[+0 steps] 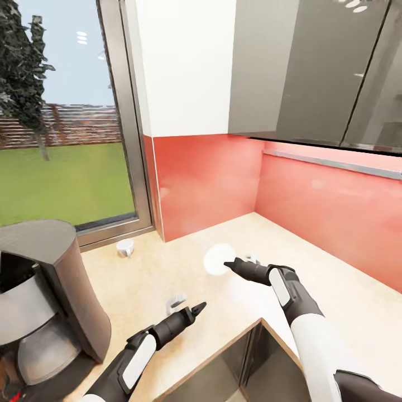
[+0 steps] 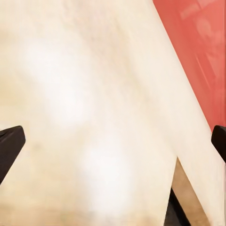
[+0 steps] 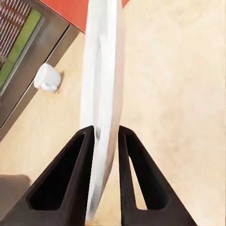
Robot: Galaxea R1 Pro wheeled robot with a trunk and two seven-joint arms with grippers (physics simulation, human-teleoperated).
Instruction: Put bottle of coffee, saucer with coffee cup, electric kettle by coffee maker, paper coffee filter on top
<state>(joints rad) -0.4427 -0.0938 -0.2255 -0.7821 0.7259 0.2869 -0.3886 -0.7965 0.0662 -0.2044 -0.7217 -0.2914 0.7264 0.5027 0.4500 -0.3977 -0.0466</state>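
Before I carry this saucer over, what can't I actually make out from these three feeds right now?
- Coffee maker: head view, cut off by the left and bottom edges, so its base is unseen.
- Coffee cup: small and far by the window; contents unreadable.
- Saucer: right wrist view shows it edge-on in the right gripper; its face shows in the head view.
- Left gripper: left wrist view shows blurred countertop.

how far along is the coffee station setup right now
Done: the coffee maker stands on the countertop. In hand: the right gripper is shut on the saucer, held on edge above the counter. Left: the coffee cup lies by the window, not on the saucer; the left gripper holds nothing.
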